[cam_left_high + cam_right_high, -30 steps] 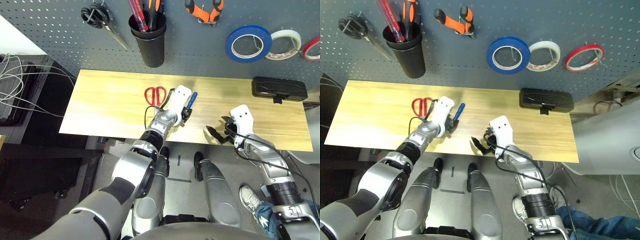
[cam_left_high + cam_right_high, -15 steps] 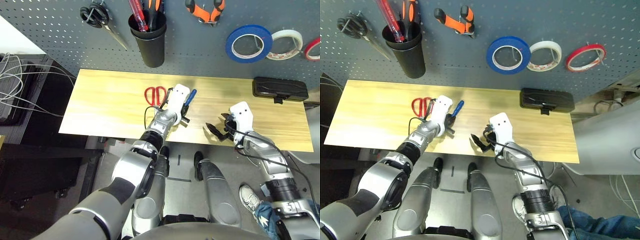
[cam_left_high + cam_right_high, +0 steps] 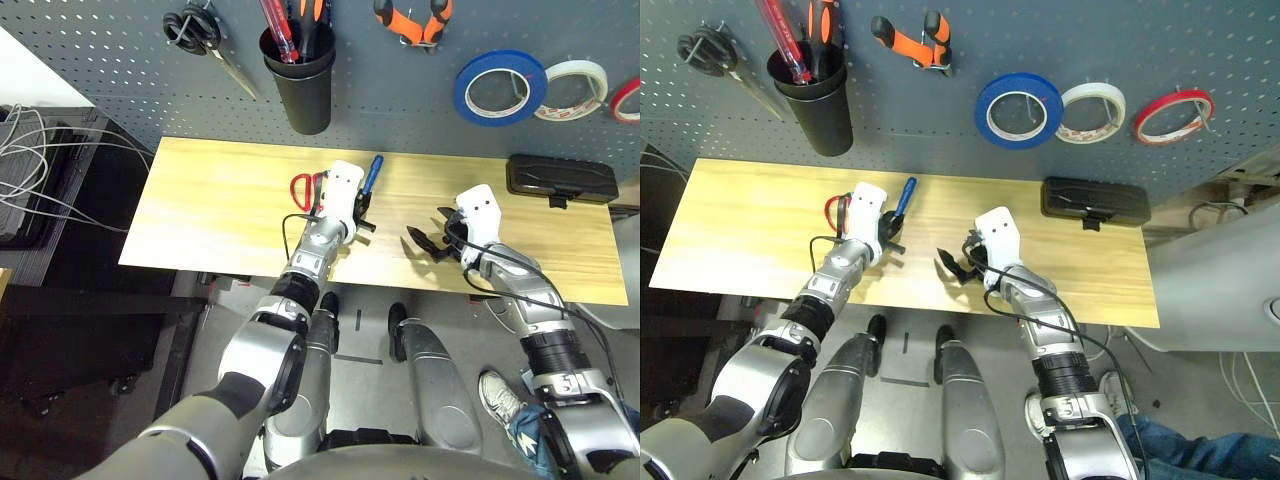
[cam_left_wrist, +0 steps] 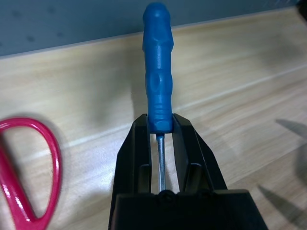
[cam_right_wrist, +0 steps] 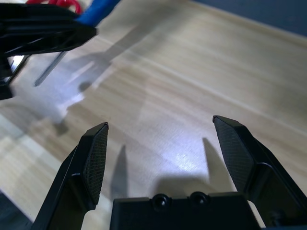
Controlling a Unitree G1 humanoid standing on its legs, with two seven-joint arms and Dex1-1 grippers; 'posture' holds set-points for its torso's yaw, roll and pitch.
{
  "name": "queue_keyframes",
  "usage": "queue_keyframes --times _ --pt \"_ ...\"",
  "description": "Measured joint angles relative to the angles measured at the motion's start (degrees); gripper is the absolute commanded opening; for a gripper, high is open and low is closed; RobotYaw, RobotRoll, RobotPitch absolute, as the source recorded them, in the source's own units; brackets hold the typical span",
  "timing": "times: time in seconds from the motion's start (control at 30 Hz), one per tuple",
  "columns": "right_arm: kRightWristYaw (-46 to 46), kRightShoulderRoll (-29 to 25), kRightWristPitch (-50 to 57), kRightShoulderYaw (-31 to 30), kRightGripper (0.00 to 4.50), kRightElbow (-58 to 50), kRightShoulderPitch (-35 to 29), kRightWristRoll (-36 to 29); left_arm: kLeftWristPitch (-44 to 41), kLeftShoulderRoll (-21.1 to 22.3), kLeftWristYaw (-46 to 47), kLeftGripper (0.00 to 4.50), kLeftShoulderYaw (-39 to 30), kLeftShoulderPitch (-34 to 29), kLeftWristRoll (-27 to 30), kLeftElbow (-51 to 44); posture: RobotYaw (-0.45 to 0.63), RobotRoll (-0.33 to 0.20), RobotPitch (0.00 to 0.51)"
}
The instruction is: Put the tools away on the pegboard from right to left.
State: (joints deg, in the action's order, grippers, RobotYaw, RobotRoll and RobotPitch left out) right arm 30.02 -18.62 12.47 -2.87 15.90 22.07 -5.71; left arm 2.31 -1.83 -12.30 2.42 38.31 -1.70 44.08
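Left of centre in the head view, the blue-handled screwdriver (image 4: 159,72) sits pinched between the fingers of my left gripper (image 4: 162,129), that forearm slanting up from the lower left, while at centre-right my right gripper (image 5: 165,139) hangs spread wide and empty over the table (image 3: 220,210).

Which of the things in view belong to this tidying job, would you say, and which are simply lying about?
Part of the job:
- blue screwdriver, gripped by the left gripper
- red scissors
- orange-handled pliers
- blue tape
- pegboard

Just about:
- black case
- person's shoe
- white cables
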Motion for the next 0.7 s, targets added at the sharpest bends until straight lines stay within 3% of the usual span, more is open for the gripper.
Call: queue_keyframes --times 0.43,0.7 --pt "0.42 1.23 -2.35 0.57 4.5 0.38 4.24 -1.18 -8.88 1.65 -0.86 0.54 1.37 -16.93 0.67 -34.09 0.06 0.0 0.33" --pt "2.41 2.16 -4.54 0.47 4.5 0.21 6.4 -1.57 -8.23 3.33 -3.76 0.54 2.52 -18.02 2.57 -43.06 0.07 0.0 0.308"
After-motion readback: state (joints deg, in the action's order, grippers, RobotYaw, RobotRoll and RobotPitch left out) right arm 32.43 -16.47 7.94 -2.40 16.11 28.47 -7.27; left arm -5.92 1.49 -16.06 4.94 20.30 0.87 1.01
